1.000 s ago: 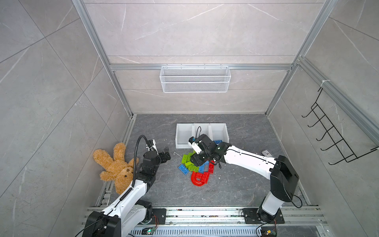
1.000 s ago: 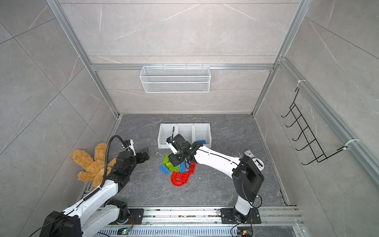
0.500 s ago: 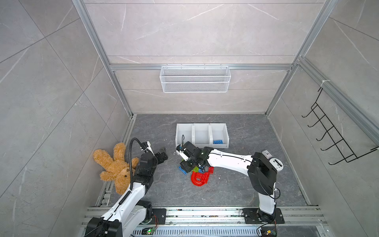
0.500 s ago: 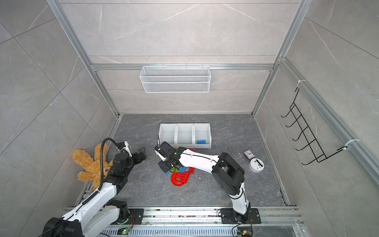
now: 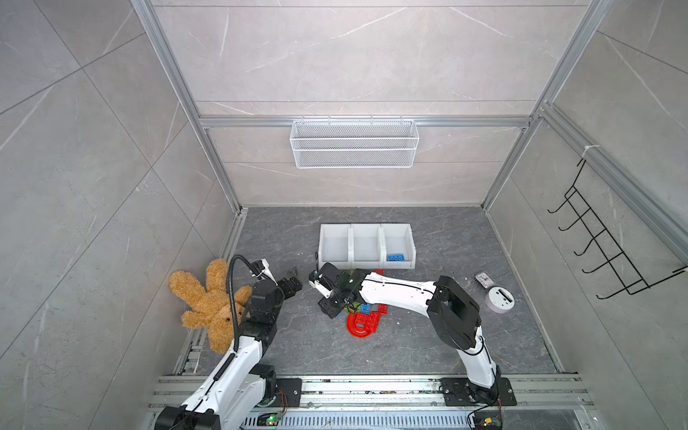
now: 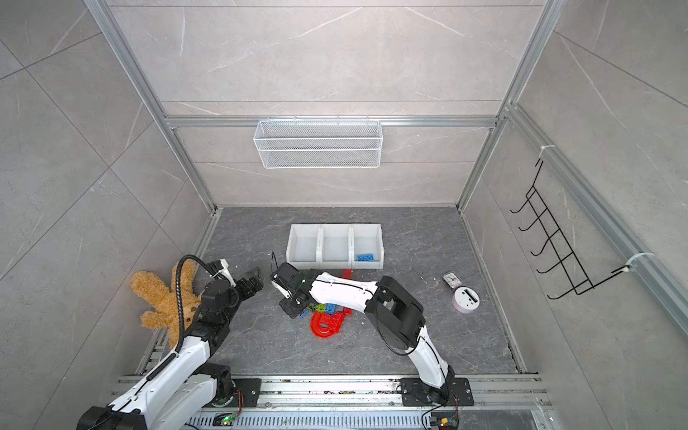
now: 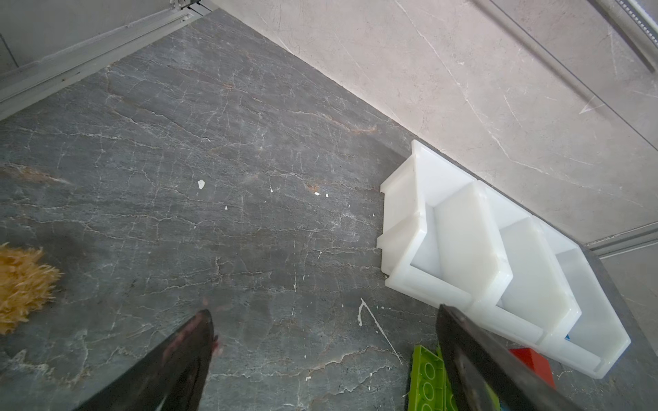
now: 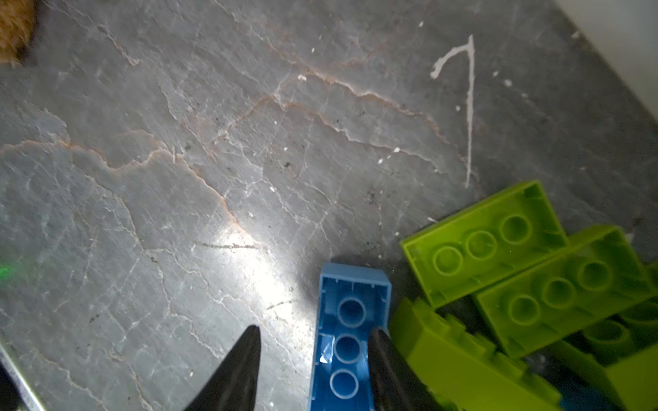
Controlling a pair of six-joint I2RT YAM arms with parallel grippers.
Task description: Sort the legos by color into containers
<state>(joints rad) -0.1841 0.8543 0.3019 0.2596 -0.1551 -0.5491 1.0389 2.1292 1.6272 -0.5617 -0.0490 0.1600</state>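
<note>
Near left: left gripper over bare floor, jaws wide apart, nothing between.

Just right of it, at left edge of the pile: right gripper down on an upturned blue brick. Jaws apart, not clamped yet. One finger wedged between blue and a touching green brick, the other clear of the blue wall.

Likely trouble:
- shoving the blue sideways on closing, from that uneven gap
- dragging or tipping the green neighbour along
- pivoting out of a grip set near one end, on smooth hollow walls
- clipping the pile on lift

Counts, near to far:
- red arch: one
- other red bricks: two seen
- green: at least three, maybe more hidden under the arm
- blue: two in the pile
- containers: three in a row at far centre, left and middle empty
- third blue brick: inside the right-hand one
</note>
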